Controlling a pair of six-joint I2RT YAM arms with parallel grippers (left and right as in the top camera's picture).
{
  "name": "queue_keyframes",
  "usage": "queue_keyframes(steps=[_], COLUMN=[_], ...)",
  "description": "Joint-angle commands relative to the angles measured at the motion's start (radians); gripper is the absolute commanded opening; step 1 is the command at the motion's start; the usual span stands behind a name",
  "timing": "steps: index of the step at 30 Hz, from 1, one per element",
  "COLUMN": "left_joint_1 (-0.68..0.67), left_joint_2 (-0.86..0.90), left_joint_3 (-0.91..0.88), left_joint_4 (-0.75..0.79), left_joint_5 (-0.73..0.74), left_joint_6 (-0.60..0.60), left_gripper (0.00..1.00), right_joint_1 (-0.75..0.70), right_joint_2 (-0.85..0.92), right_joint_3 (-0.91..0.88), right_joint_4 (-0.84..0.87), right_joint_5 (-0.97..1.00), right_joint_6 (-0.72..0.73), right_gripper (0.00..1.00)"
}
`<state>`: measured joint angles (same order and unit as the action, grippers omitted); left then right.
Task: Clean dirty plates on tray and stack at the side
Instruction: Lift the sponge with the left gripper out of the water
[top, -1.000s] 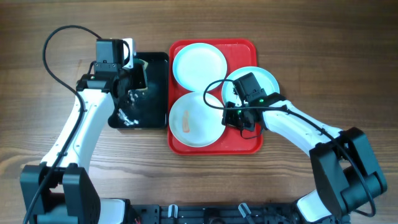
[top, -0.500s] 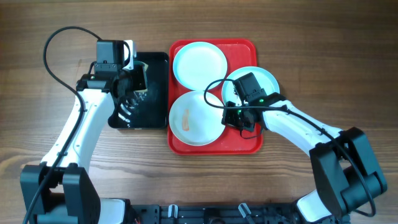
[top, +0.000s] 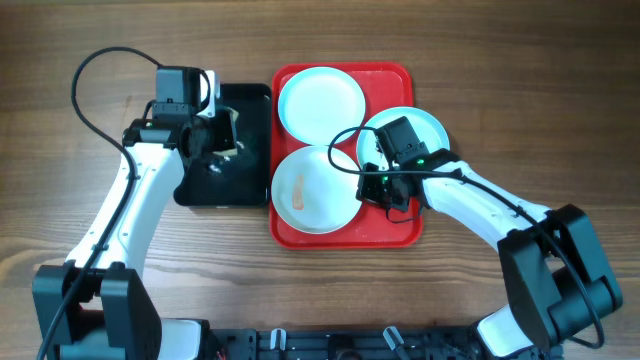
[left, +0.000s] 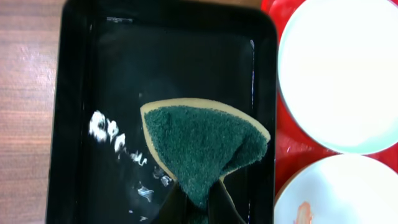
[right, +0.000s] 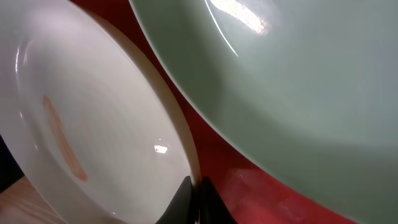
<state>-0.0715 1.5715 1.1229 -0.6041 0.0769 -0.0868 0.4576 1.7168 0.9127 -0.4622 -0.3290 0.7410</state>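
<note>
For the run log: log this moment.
left fingers: shut on green scouring sponge, over black plastic tray | right fingers: shut on orange-smeared white round plate rim, on red rectangular plastic tray

- Right wrist: right pincer (right: 196, 190) tips dark, blurred at bottom edge; smeared plate (right: 93, 124) and light aqua plate (right: 298, 74) run off frame.
- Left wrist: sponge (left: 199, 146) lower tip hidden between left pincer (left: 198, 196) fingers; clean white plate (left: 342, 68) cut by right edge.
- Overhead: right arm (top: 470, 200) covers part of light aqua plate; pincer tips too small to read.
</note>
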Motion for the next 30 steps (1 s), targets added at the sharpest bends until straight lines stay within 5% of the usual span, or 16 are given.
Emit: queue_keyframes(steps=[1,30], left_joint_1=[0.003,0.003], left_joint_2=[-0.019,-0.021], left_joint_3=[0.003,0.003], left_joint_4=[-0.005,0.001], left_joint_5=[-0.025,-0.090], left_joint_6=[0.002,-0.002], left_gripper=[0.04,0.04], right_joint_1=[0.003,0.003], right_joint_2=[0.011,0.011], right_joint_3=[-0.004,-0.004], right_joint_4=[0.006,0.015], right_joint_5=[-0.004,-0.023], right_joint_6=[0.018,0.064], right_gripper=[0.04,0.04])
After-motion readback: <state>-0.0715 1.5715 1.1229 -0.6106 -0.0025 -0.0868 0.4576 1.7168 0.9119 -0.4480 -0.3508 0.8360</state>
